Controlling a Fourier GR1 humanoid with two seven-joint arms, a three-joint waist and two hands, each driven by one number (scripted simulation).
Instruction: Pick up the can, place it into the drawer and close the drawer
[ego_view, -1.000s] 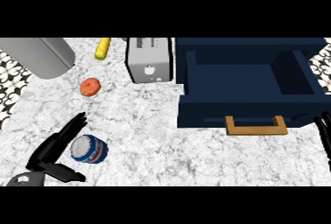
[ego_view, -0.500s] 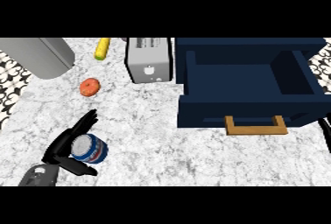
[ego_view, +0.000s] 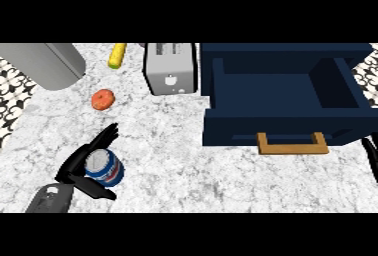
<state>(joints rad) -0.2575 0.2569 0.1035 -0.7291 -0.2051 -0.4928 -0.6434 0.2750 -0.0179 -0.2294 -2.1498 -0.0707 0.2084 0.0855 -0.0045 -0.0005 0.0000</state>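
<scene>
One hand (ego_view: 77, 167) shows fully, the left, low at the view's left on a grey forearm, and its fingers and thumb are open and nearly straight on either side of the can (ego_view: 104, 167), which stands upright on the marble counter (ego_view: 177, 165) with its pale lid up and a blue and red label on its side. Fingers lie along the can's far and left side and the thumb reaches past its near side, so the can sits between them, though I cannot tell whether it is lifted off the counter. Up and to the left of the hand stands a grey appliance (ego_view: 40, 64). Straight beyond the fingertips, well apart, lies an orange donut (ego_view: 102, 99), and farther still a corn cob (ego_view: 117, 55). Beyond and to the right of the hand stands a toaster (ego_view: 171, 68), just beside the drawer (ego_view: 284, 95). That drawer, dark blue and pulled open, lies well to the hand's right, its wooden handle (ego_view: 292, 145) facing the near edge. At the far right edge a thin dark shape (ego_view: 371, 157) shows; whether it is the right hand, and how its fingers stand, I cannot tell
</scene>
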